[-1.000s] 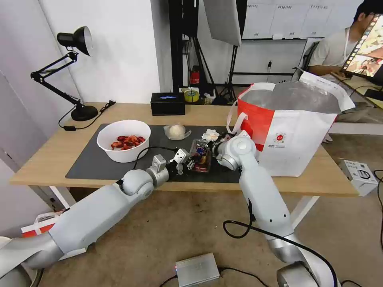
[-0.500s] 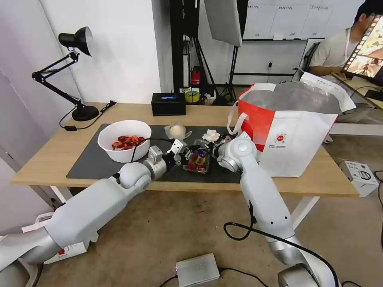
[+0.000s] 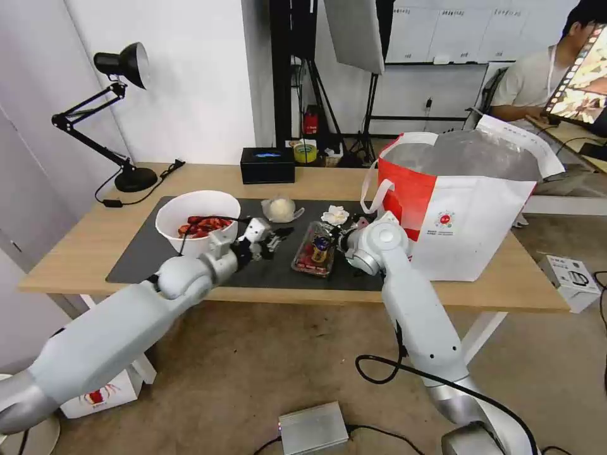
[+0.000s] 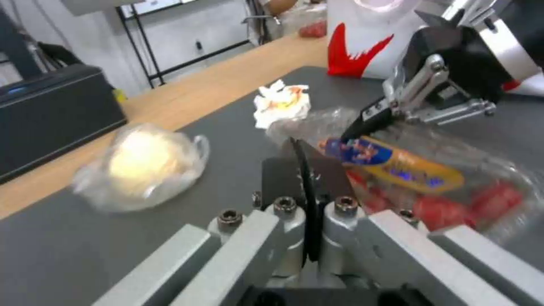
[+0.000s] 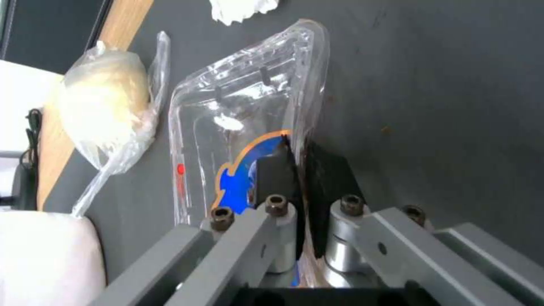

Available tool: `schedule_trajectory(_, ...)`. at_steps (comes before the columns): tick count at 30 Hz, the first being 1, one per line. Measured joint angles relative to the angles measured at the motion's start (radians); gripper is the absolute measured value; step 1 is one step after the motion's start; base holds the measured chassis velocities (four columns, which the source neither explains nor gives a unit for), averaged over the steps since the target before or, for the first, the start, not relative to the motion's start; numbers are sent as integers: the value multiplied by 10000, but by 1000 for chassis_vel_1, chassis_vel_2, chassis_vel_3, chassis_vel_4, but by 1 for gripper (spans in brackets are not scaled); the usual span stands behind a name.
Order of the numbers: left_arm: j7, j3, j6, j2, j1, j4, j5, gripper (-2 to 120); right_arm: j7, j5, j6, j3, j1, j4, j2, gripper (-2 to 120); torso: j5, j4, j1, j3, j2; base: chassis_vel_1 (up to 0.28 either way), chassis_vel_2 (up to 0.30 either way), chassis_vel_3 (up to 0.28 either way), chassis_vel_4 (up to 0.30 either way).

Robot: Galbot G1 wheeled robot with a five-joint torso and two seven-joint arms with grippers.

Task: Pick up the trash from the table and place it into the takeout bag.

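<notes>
The right gripper [image 3: 344, 239] is pinched shut on the edge of the clear clamshell box [image 3: 314, 249], which lies at the middle of the dark grey mat [image 3: 145, 256]. I judge the thin rim is the only part slim enough for the pads [image 5: 331, 178] to bite. The left gripper [image 3: 273, 238] hovers at the box's nine o'clock with its fingers pressed together on nothing, just apart from the plastic.

At the box's twelve o'clock sits the crumpled tissue [image 3: 334, 215]; at eleven the clear plastic wad [image 3: 280, 208]; at nine, past the left gripper, the white bowl of crayfish shells [image 3: 197, 221]. The takeout bag [image 3: 455, 202] stands open at three o'clock — its near wall is tall, so the box likely must rise over it.
</notes>
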State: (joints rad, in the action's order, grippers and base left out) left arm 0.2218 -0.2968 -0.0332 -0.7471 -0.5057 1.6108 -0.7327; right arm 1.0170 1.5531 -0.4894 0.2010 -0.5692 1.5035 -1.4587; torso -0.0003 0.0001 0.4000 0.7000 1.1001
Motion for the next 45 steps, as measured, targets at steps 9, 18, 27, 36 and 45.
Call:
schedule_trajectory(9, 38, 1626, 35, 583, -1610, 1018, -100, 0, -133, 84, -3, 49, 28, 41, 72, 2, 3, -2, 1, 3, -1, 0, 0, 0, 0)
schedule_trajectory(18, -244, 4093, 128, 801, -4169, 2190, -95, 0, -274, 252, 53, 101, 127, 292, 181, 2, 2, -2, 1, 2, -3, 0, 0, 0, 0)
schedule_trajectory(27, -486, 6000, 64, 628, -6125, 3336, -271, 23, -331, 611, 82, 164, 63, 757, 241, 2, 3, -2, 1, 0, -3, 0, 0, 0, 0)
schedule_trajectory(36, -1127, 7244, -212, 83, -7725, 4310, -487, 56, -306, 1000, 115, 188, 88, 1228, 411, 2, 3, -2, 1, 0, -1, 0, 0, 0, 0)
schedule_trajectory(45, -2423, 8150, -714, -872, -9112, 4597, 41, 89, -738, 1387, 343, 193, 53, 2099, 761, 2, 3, -1, 0, 0, -1, 0, 0, 0, 0)
